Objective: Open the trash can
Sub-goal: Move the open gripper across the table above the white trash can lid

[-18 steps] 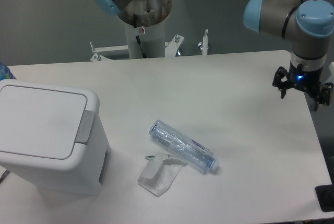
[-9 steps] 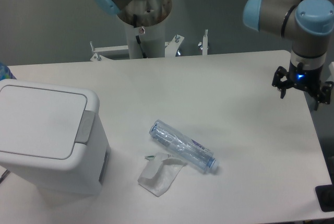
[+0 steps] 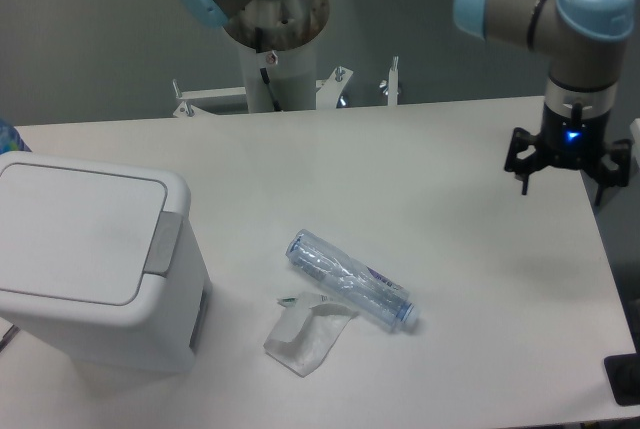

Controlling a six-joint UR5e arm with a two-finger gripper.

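Observation:
The trash can is a big white boxy bin at the table's left front. Its flat lid is down, and a grey push tab sits at the lid's right edge. My gripper hangs open over the far right side of the table, well away from the bin. Its black fingers are spread wide with nothing between them.
A crushed clear plastic bottle lies in the middle front of the table. A crumpled white wrapper lies just left of and below it. The arm's base column stands behind the table. A dark object sits off the right front corner.
The gripper has shifted slightly left and up over the right side of the table. The trash can, bottle and wrapper have not moved.

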